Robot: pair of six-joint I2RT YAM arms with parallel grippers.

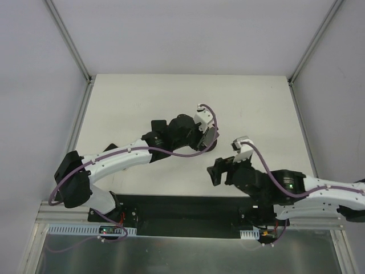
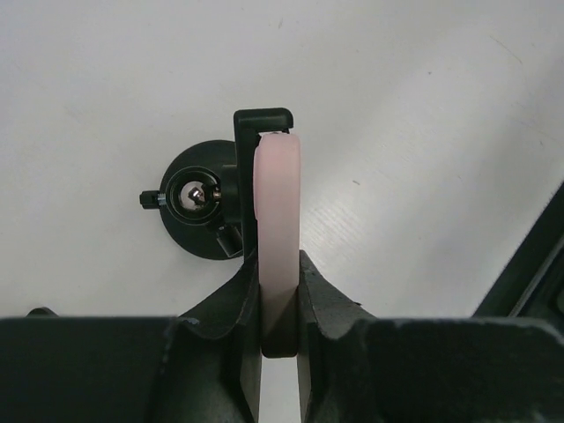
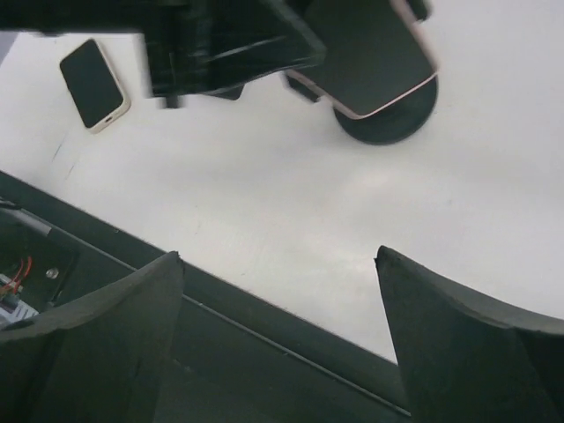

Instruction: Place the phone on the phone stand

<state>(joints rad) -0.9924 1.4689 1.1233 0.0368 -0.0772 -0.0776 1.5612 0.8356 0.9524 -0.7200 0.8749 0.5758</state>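
The left end effector (image 2: 280, 310) pinched the pink-edged phone (image 2: 278, 203) by its near end, its far end against the phone stand (image 2: 198, 198) just ahead (rigid, slick, probably breakable: best held by its flat faces). The right end effector (image 3: 278, 256) hung spread, empty.

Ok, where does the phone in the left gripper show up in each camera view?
Top external: phone near the picture's centre, tilted grey slab.
Left wrist: edge-on pink rim up the middle, clamped in the left gripper.
Right wrist: top right, dark screen showing.
Shared landmark: the stand's round black base, beside it in both wrist views.
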